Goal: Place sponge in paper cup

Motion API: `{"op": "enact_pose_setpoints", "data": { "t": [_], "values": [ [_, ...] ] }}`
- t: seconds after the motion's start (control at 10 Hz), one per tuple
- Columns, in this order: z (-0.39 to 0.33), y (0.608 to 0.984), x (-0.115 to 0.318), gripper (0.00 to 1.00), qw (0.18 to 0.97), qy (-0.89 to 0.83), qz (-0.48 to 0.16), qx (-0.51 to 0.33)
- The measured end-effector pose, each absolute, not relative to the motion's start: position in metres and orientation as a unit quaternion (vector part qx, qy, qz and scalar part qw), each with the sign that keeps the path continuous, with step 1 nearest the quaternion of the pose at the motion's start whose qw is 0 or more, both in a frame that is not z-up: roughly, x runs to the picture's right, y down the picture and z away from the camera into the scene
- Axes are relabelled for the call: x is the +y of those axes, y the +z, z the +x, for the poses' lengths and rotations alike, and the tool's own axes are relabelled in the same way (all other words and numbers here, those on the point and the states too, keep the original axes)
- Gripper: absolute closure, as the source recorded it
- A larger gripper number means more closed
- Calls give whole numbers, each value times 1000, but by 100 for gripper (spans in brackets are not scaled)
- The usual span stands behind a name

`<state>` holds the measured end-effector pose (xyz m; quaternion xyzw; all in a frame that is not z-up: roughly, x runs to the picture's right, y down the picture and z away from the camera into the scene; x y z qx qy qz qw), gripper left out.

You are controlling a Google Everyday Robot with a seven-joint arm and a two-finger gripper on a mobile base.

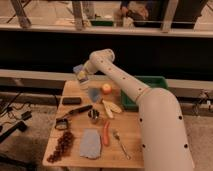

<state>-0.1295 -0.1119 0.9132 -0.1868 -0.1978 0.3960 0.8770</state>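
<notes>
My gripper [82, 76] hangs above the back left part of the wooden table [131, 148]. It is shut on the sponge [81, 76], a small yellowish block at its tip. The paper cup [94, 94], pale whitish-blue, stands on the table below and to the right of the gripper, just left of the round orange fruit [106, 89]. The sponge is held above the table, up and to the left of the cup, apart from it.
A green bin [146, 89] stands at the back right. On the table are a black block [71, 100], a steel cup [93, 115], pale fruit slices [111, 106], a red-orange carrot-like piece [106, 133], a fork [120, 143], a blue-grey cloth [90, 144], dark grapes [62, 145] and a dark utensil [70, 117].
</notes>
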Motion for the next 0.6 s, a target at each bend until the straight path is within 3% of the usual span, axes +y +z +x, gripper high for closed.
{"op": "enact_pose_setpoints", "data": {
  "t": [0.6],
  "values": [
    [-112, 918, -106, 87, 878, 402, -191, -174]
  ]
}}
